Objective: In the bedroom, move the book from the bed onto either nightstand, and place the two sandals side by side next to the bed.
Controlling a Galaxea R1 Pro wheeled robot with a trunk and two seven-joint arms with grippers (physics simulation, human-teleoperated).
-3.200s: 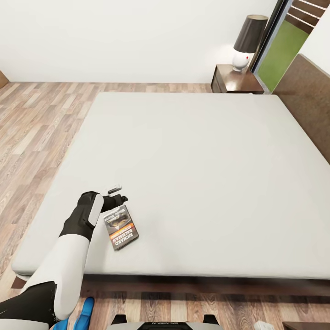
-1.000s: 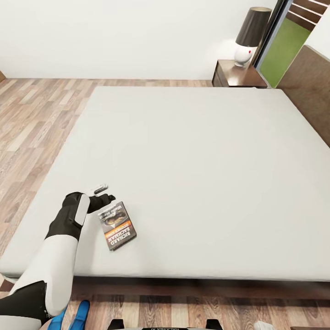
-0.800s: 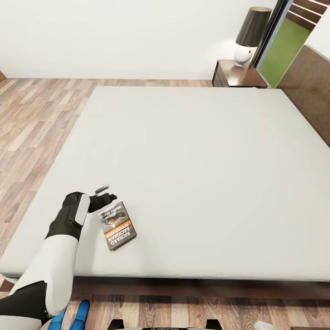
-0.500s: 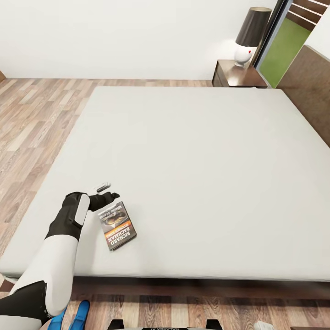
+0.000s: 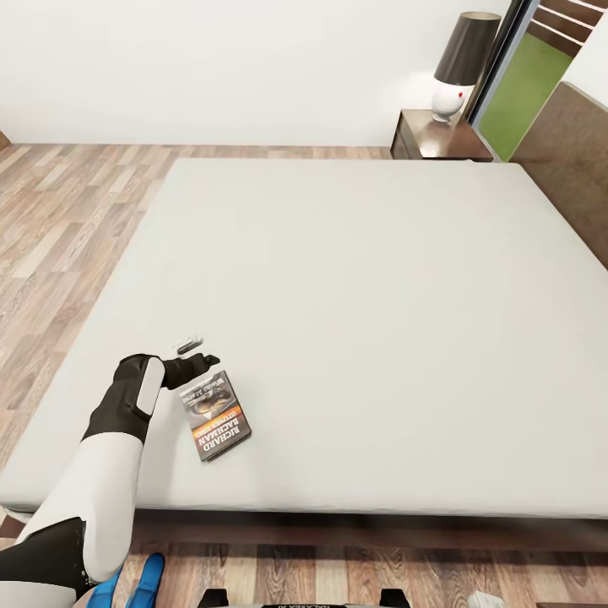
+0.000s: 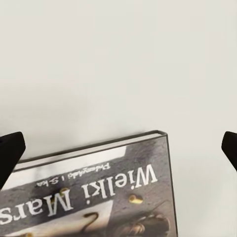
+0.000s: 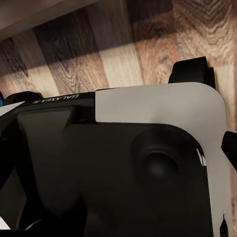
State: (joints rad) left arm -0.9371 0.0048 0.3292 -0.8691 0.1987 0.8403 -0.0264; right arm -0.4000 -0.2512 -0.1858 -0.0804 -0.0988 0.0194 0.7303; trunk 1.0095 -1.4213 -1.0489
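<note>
Your left hand (image 5: 196, 358), fingers spread and released, hovers at 1 book (image 5: 218, 415) lying near the bed (image 5: 363, 295) edge; 2 sandals (image 5: 149, 578) on the floor below; 1 nightstand (image 5: 439, 139) holds 1 lamp (image 5: 460, 63).

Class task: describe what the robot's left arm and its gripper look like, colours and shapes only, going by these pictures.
The left arm has a smooth white rounded forearm shell with black joint sections at elbow and wrist, and a white panel along the black wrist. The left gripper is black with a small pale grey block on top. In the wrist view its fingertips are plain matte black.
</note>
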